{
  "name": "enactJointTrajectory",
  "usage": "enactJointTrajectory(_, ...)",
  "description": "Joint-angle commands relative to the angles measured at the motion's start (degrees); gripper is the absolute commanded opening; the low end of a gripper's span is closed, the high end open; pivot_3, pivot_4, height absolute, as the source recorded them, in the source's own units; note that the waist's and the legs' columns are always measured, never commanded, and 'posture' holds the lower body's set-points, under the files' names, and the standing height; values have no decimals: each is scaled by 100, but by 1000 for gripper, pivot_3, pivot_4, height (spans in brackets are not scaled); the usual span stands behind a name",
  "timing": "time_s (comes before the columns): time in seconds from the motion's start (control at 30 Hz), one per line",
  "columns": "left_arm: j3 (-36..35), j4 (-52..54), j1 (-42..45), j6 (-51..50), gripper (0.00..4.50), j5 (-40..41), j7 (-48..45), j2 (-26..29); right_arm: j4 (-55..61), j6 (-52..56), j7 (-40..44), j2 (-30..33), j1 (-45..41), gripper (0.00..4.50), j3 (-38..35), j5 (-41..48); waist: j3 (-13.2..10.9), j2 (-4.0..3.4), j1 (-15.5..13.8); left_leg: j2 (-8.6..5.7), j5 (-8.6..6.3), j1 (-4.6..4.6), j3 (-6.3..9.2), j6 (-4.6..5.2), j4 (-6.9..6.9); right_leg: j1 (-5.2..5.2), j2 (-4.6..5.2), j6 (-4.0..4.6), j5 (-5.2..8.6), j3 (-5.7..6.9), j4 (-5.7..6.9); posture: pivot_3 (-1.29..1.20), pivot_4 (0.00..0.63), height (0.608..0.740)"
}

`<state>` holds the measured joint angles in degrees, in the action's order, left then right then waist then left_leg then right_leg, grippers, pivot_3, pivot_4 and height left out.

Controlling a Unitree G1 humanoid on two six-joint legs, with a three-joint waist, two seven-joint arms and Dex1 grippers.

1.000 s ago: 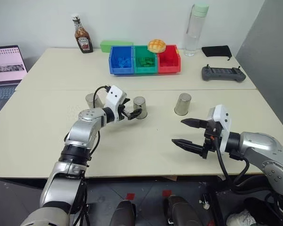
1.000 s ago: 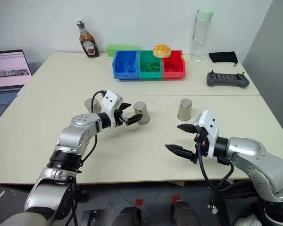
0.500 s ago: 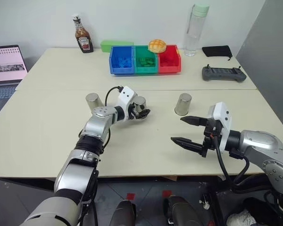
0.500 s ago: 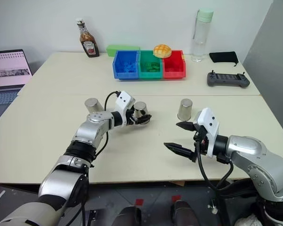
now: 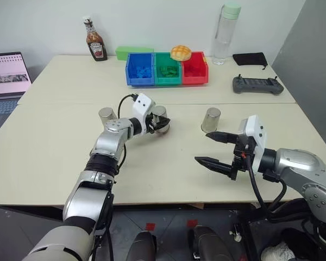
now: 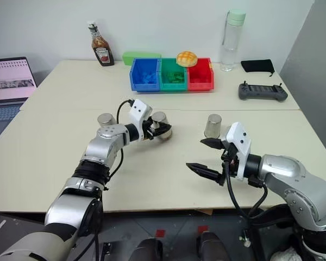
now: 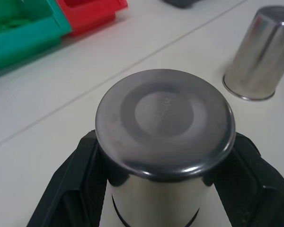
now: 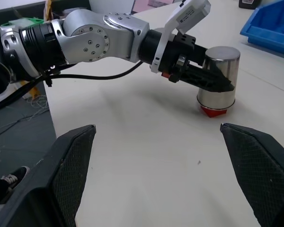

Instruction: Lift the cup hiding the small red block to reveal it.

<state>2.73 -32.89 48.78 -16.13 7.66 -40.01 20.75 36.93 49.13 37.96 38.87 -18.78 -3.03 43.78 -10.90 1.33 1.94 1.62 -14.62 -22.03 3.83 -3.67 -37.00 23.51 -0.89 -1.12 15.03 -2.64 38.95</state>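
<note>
At table centre, the left gripper (image 5: 162, 124) pinches the middle cup (image 8: 219, 78) between both fingers, its rim raised just clear of the table (image 5: 54, 147), with the red block (image 8: 212, 111) peeking out beneath. At four o'clock of it, the right gripper (image 5: 213, 148) hovers, fingers spread wide.

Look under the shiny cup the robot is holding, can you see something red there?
Yes, in the right wrist view the small red block peeks out beneath the rim of the cup clamped in the left tool.
</note>
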Motion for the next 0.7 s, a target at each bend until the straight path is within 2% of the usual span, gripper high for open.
enactJointTrajectory(0.03,-347,971,-110,-268,2739,-19,440,281,55,-125,34,-50,-102,4500,-27,98,0,0,0,1,0,0,1,0,0,0,0,0,0,1,0,0,150,740)
enactJointTrajectory(0.2,-529,1352,-415,-615,2739,-119,933,452,-39,-158,62,-118,-191,4500,54,51,0,0,-6,1,0,1,3,0,0,-1,0,0,0,2,0,0,150,740)
enactJointTrajectory(0.7,-764,700,-635,-822,2739,31,1348,312,-179,-153,142,-63,-398,4500,170,64,0,0,-13,0,0,-2,8,-1,-1,-2,1,0,0,8,-1,0,150,740)
